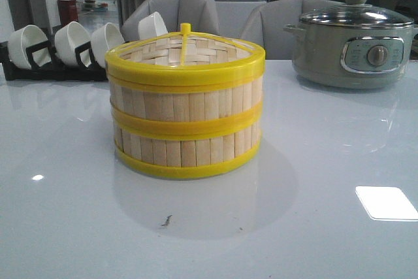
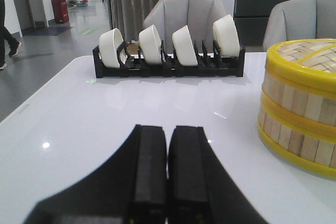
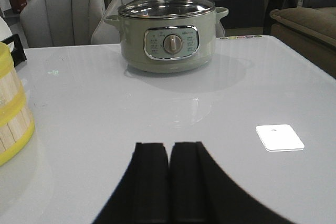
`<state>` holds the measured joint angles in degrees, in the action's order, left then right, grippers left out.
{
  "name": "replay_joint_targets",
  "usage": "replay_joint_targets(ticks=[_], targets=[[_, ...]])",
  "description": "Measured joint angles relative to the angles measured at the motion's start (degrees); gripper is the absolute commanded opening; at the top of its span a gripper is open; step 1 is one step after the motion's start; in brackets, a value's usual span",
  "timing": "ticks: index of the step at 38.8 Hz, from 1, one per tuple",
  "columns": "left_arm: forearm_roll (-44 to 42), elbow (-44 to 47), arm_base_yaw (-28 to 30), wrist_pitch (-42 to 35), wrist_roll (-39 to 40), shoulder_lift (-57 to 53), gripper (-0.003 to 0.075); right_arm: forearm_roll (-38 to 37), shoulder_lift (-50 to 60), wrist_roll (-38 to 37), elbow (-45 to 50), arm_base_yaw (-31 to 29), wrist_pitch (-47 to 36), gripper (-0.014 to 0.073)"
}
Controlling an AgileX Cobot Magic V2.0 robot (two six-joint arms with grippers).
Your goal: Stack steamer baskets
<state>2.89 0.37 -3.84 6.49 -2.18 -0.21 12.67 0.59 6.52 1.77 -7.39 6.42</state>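
Two baskets (image 1: 186, 112) stacked one on the other, mid-worktop (image 1: 65, 227), upright and aligned, yellow bands meeting at the join. Rack (image 2: 168, 65) of white bowls (image 2: 150, 44) behind on the left; pot (image 1: 353, 47) with glass lid behind on the right. Left gripper (image 2: 168, 169) low over bare worktop beside the stack, jaws together, holding nothing. Right gripper (image 3: 169, 179) likewise, jaws together, apart from the stack.

Two steamer baskets (image 1: 185, 119) stand stacked at centre frame. Four white bowls (image 1: 73, 42) sit in one black rack (image 1: 39, 63) at upper left. One electric pot (image 1: 353, 44) stands at upper right. Two grey chairs (image 1: 179, 8) sit behind.
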Motion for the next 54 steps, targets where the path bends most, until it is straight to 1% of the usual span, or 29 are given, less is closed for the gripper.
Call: replay_joint_targets(ticks=[8, 12, 16, 54], targets=[[0.0, 0.0, 0.0, 0.0, 0.0, 0.0, 0.0086, -0.42, 0.0, -0.84, 0.0, 0.0, -0.86, 0.0065], [0.0, 0.0, 0.0, 0.0, 0.0, 0.0, 0.0086, -5.12, 0.0, -4.81, 0.0, 0.0, -1.59, 0.0065], [0.0, 0.0, 0.0, 0.0, 0.0, 0.0, 0.0086, -7.49, 0.0, -7.35, 0.0, 0.0, -1.9, 0.0065], [0.0, 0.0, 0.0, 0.0, 0.0, 0.0, 0.0086, -7.81, 0.0, -7.93, 0.0, 0.0, -2.17, 0.0065]])
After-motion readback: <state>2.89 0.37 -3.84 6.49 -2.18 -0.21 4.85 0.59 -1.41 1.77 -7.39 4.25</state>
